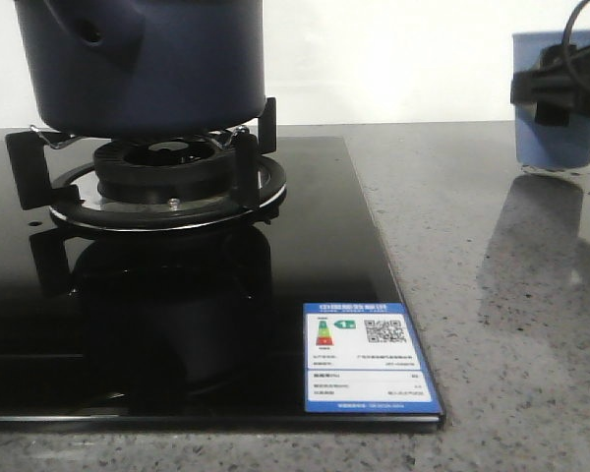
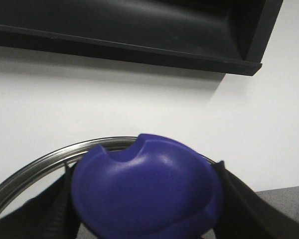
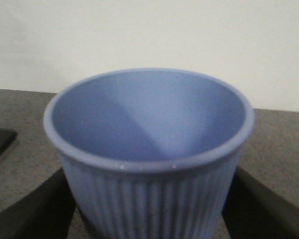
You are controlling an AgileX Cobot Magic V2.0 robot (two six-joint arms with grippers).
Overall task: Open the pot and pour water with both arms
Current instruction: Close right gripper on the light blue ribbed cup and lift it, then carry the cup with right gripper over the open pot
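The pot [image 1: 143, 64] sits on the burner [image 1: 167, 177] at ten o'clock. The left claw [image 2: 144, 199] grips its lid knob [image 2: 147, 189]; the right claw [image 3: 149, 199] clasps the cup [image 3: 149, 149] at two o'clock. Pouring seemingly remains.

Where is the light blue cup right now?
In the front view the cup stands on the grey counter at the far right, away from the stove and the pot. The right claw is around it.
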